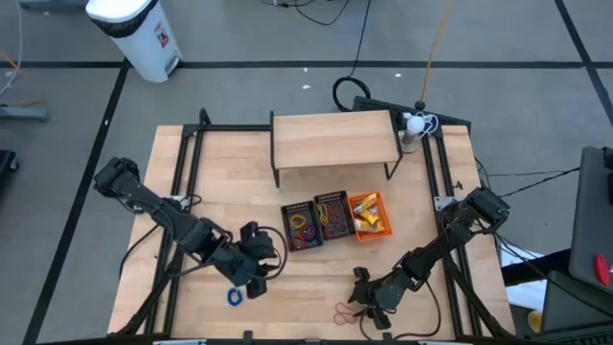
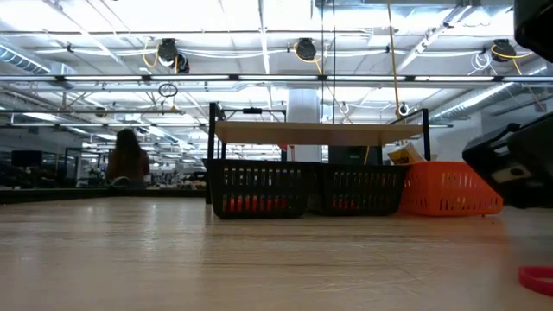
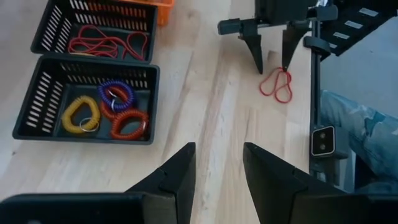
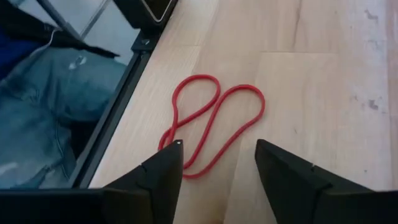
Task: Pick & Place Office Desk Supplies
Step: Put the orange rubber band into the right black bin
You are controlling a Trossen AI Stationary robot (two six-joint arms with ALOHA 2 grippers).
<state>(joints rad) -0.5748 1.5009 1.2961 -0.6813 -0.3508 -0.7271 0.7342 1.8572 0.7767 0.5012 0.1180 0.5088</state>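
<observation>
A red elastic loop (image 4: 214, 121) is seen flat on the table (image 1: 316, 278) near its front edge, just ahead of the right gripper (image 4: 219, 163), whose fingers are spread and hold nothing. The left gripper (image 3: 219, 168) is partly open and empty, beside a blue ring (image 1: 233, 297). Coiled rings (image 3: 106, 112) lie in a black basket (image 3: 37, 102).

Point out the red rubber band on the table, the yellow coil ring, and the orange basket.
red rubber band (image 4: 214, 121), right wrist view, crossing.
yellow coil ring (image 3: 81, 115), left wrist view, coil.
orange basket (image 2: 449, 190), low view, front wall.
</observation>
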